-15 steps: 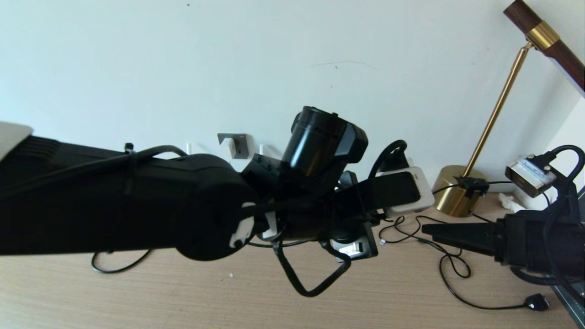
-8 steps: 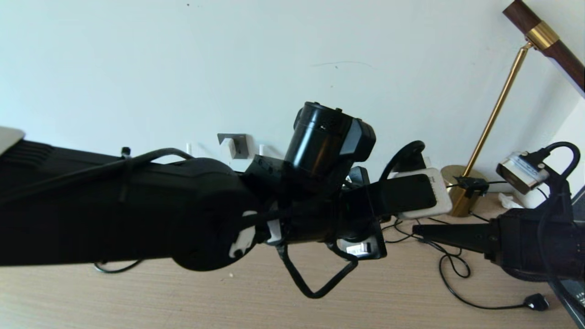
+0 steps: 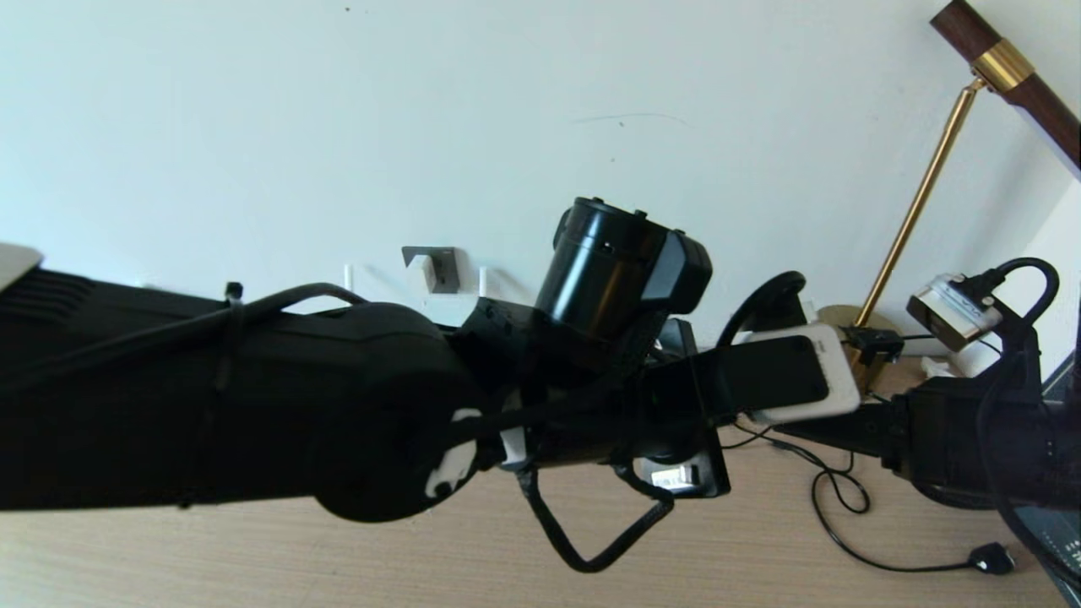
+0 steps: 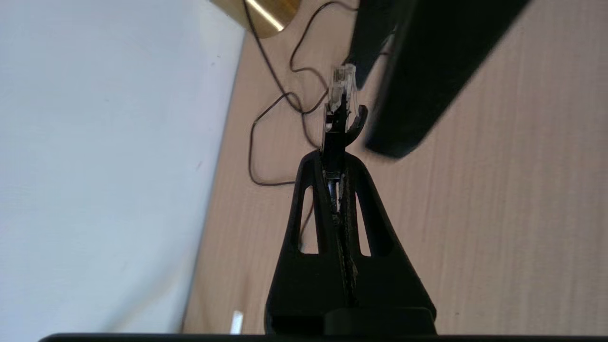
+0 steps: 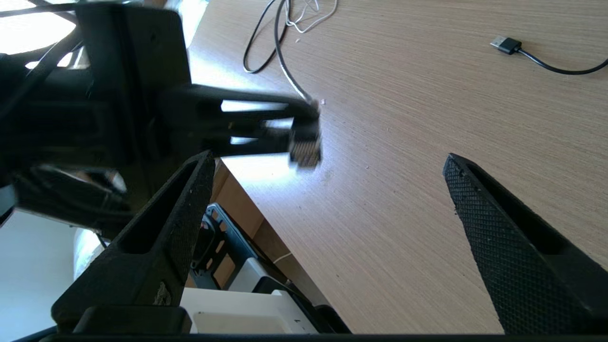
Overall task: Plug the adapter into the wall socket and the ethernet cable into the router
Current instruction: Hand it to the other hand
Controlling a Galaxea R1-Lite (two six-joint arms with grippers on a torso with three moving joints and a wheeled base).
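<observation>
The ethernet cable (image 4: pixel 340 102) has been carried rightward, clamped by its plug in the closed left gripper (image 4: pixel 335 156), toward the wide-open, empty right gripper (image 5: pixel 327 190), suggesting a handover.

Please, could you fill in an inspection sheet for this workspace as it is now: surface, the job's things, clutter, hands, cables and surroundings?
Surface: light wooden table; a few small crumbs.
Job's things: ethernet cable plug, clear-tipped, held above the table; wall socket on the wall with a white block at it, possibly the adapter; router not clearly seen.
Clutter: brass lamp at the right.
Hands: left hand shut on the plug; right hand open, empty, close to it.
Cables: thin black cord looped on the table, black USB plug at its end.
Surroundings: plain white wall; no person seen.
</observation>
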